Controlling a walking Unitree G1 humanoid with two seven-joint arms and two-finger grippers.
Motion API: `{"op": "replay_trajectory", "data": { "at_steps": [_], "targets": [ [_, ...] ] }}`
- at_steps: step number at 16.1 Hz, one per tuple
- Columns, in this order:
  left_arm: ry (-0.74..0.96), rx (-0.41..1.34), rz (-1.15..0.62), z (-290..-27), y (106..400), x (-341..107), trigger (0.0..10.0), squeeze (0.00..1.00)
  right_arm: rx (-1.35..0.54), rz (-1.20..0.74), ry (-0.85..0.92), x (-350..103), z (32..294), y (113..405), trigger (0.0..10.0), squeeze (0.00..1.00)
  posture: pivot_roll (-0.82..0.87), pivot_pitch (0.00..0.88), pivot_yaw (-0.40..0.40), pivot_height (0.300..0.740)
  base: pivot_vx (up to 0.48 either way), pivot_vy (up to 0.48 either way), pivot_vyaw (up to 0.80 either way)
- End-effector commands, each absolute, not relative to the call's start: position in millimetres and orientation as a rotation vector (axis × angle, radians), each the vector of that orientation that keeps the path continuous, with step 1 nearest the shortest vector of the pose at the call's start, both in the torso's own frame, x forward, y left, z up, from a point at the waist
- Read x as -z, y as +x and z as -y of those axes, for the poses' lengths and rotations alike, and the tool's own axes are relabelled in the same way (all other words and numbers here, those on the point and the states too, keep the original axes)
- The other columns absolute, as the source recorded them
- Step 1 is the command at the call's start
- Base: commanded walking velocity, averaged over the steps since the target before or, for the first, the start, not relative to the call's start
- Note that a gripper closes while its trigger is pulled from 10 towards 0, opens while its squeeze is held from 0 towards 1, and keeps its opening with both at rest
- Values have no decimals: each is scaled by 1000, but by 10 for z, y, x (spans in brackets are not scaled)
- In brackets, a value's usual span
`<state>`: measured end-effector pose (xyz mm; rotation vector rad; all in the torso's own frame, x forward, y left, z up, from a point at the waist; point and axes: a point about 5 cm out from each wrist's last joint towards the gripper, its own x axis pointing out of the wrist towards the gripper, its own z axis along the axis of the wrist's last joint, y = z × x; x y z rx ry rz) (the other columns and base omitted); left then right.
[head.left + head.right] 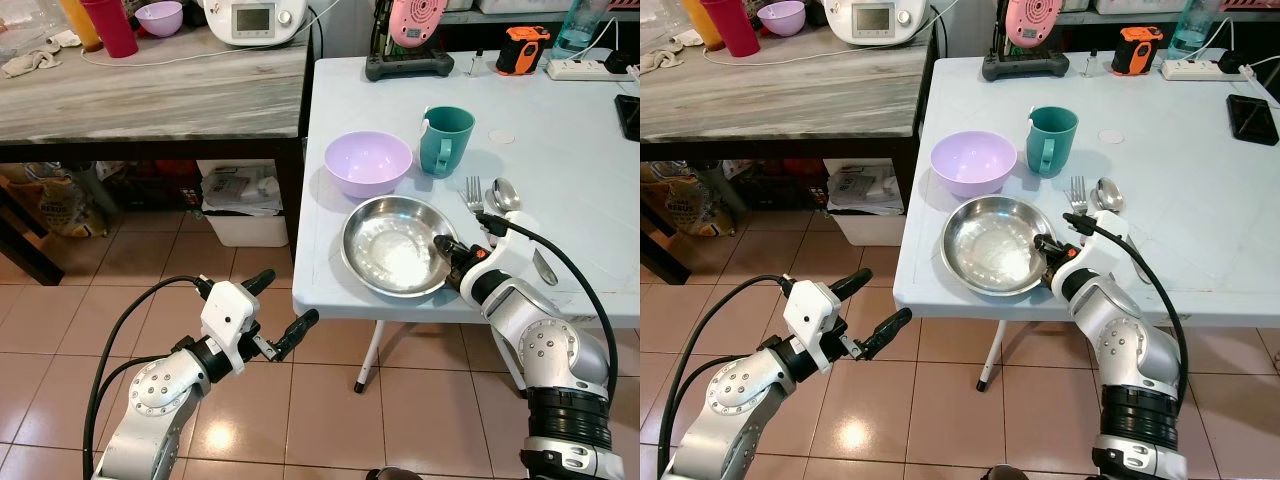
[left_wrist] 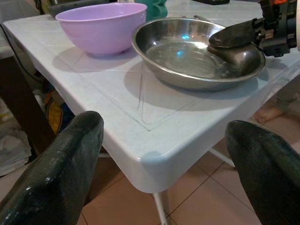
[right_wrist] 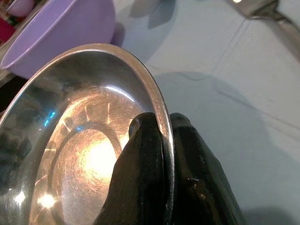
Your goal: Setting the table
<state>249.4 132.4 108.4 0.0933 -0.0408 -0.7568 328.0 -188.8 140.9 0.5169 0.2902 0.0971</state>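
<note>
Near the front corner of the white surface (image 1: 560, 180), a steel plate (image 1: 395, 245) is held by the right claw (image 1: 447, 252), whose two black fingers (image 3: 145, 154) are pinched on the rim, one inside and one outside, as is seen clearly in the right wrist view. The plate is judged to be mid-placement, close to the surface edge.

To do this step well, the plate should be kept level and low, slid or set fully onto the surface away from the edge, and let go only once it rests flat; the thin rim may slip between the smooth fingers if it is tilted.

Just behind the plate a lilac bowl (image 1: 367, 162) is found, nearly touching it, and a teal mug (image 1: 446, 138) stands beside the bowl. A fork (image 1: 474, 194) and spoon (image 1: 502, 192) lie just beside the plate on its right, close to the claw's wrist and cable, so they could be knocked if the arm swings outward. Little free room is left between bowl, cutlery and edge.

The left claw (image 1: 282, 307) is held over the tiled floor (image 1: 330, 400), just off the surface corner, with its fingers spread apart and nothing between them.
</note>
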Motion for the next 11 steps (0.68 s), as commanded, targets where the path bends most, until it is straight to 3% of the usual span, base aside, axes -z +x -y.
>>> {"op": "replay_trajectory", "data": {
  "at_steps": [1,4,5,6,8,11],
  "targets": [
    [99,731,36,-1360,2503,-1079,10000,0,-62,-315,510,-1332,1902,3253,0,0,-201,124,52,740,0,0,0],
    [60,576,35,-1471,2682,-1075,10000,0,-40,-208,461,-1375,1832,3162,0,0,-202,120,42,740,0,0,0],
    [43,544,31,-1497,2722,-1070,10000,0,-28,-165,454,-1399,1818,3131,1961,0,-204,117,39,740,0,0,0],
    [24,514,33,-1524,2768,-1071,10000,0,-15,-134,392,-1411,1793,3087,10000,0,-205,113,37,740,0,0,0],
    [-21,457,39,-1552,2844,-1079,10000,0,18,-104,385,-1386,1756,3020,10000,0,-209,106,38,740,0,0,0],
    [-47,429,50,-1521,2916,-1080,10000,0,10,-88,354,-1372,1688,2981,10000,0,-220,95,43,740,0,0,-800]
  ]
}}
